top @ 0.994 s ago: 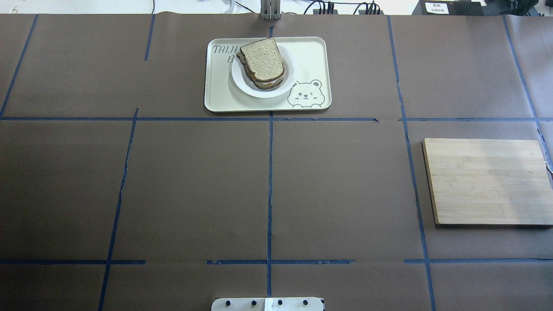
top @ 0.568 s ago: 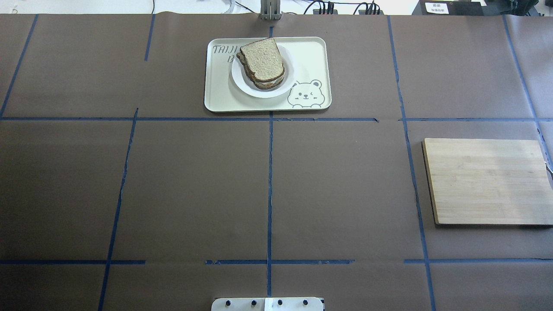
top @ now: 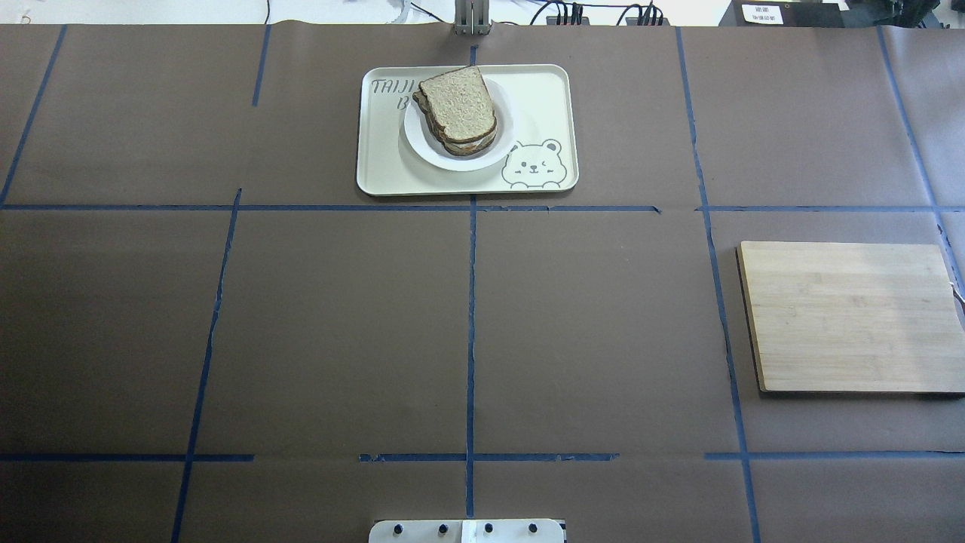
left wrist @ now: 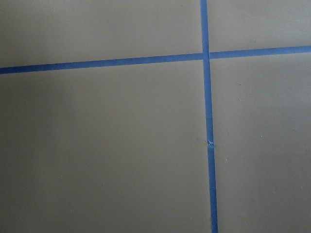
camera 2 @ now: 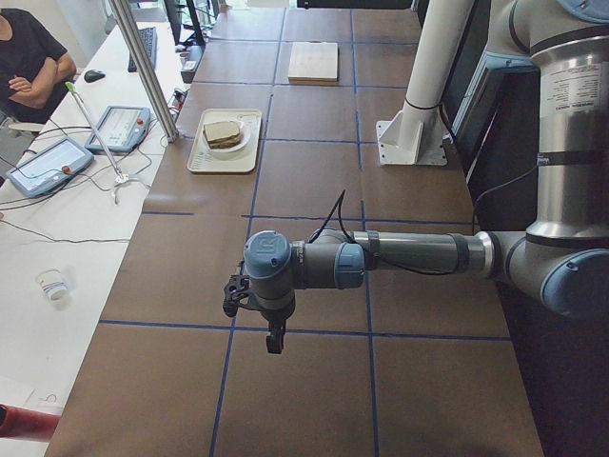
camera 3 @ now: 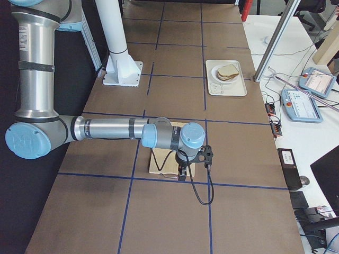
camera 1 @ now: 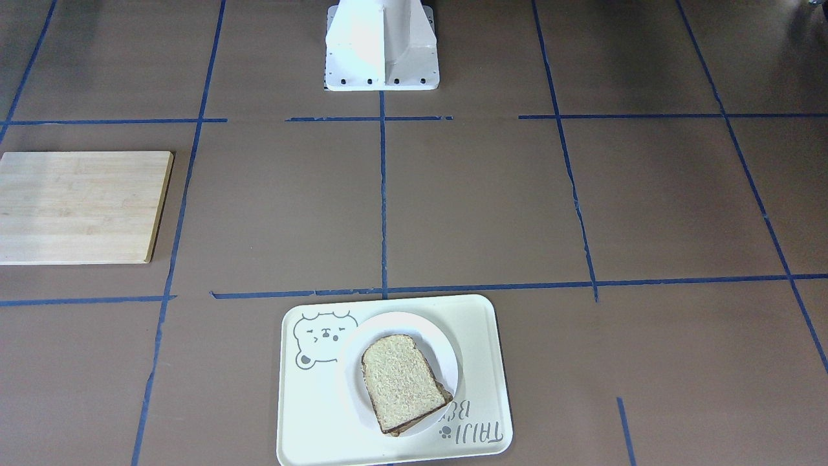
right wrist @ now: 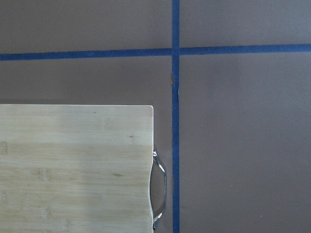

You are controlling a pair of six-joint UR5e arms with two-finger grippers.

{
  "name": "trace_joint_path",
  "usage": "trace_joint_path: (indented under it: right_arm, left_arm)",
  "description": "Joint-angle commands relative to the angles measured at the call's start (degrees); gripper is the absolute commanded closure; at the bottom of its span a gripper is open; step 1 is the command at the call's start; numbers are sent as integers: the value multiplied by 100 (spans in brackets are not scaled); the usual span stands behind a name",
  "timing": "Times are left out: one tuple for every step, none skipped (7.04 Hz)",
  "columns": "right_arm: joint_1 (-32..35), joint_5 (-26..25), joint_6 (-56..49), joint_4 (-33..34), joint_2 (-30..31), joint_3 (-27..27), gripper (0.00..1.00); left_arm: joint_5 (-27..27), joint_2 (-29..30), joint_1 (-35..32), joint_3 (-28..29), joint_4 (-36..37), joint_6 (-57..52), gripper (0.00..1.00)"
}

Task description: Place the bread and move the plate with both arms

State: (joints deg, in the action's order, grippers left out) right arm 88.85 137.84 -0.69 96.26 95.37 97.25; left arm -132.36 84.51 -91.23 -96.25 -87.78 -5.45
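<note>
Bread (top: 457, 105) on plate (top: 471, 162), plate on cream bear tray (top: 543, 98). Top slice lies flat, dark crust. Layered edges under it look like more slices; can't count them.

L gripper (camera 2: 274, 335): I see it in the left side view only, pointing down, hanging above the brown table cover. I can't tell if the jaws are wide or narrow. L wrist cam shows just bare cover and a cross of blue tape (left wrist: 208, 54), nothing between the fingers' line of sight. From this gripper, bread + plate are well away, far along the table and over toward the operators' edge.

R gripper (camera 3: 183, 172): right side view only, also pointing down; jaw state can't be told either. It hangs over the wooden board (top: 848, 317). R wrist cam looks down on a board corner w/ its metal handle (right wrist: 160, 189), a tape line just beside the handle. From this gripper, bread + plate are well apart, further along the table and toward the operators' side.

L arm (camera 2: 409, 255) and R arm (camera 3: 106, 128) are both stretched out level over the table. Neither shows in overhead or front views.

White pedestal (camera 1: 381, 45) stands opposite the tray, across the middle of the table.
</note>
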Motion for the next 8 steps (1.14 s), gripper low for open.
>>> trace_joint_path:
  right_arm:
    - [246,-2,43,-11,166,118,0]
    - [264,-2,60,-11,166,197,0]
    - [282,-2,78,-11,105,198,0]
    - [334,-11,78,-46,78,198,0]
    - [352,-107,200,-620,148,128,0]
    - [352,-221,558,-913,166,67,0]
    - [352,-213,631,-925,166,57,0]
    - [352,-170,623,-925,166,66,0]
  left_arm:
    - [0,12,0,-25,-2,9,0]
    - [0,12,0,-25,-2,0,0]
    - [-78,12,0,-25,-11,-9,0]
    - [-123,12,0,-25,-19,-9,0]
    - [-123,4,0,-17,-46,-9,0]
    - [-132,12,0,-16,-46,0,0]
    - [-132,12,0,-8,-46,0,0]
    - [-132,12,0,1,-46,-9,0]
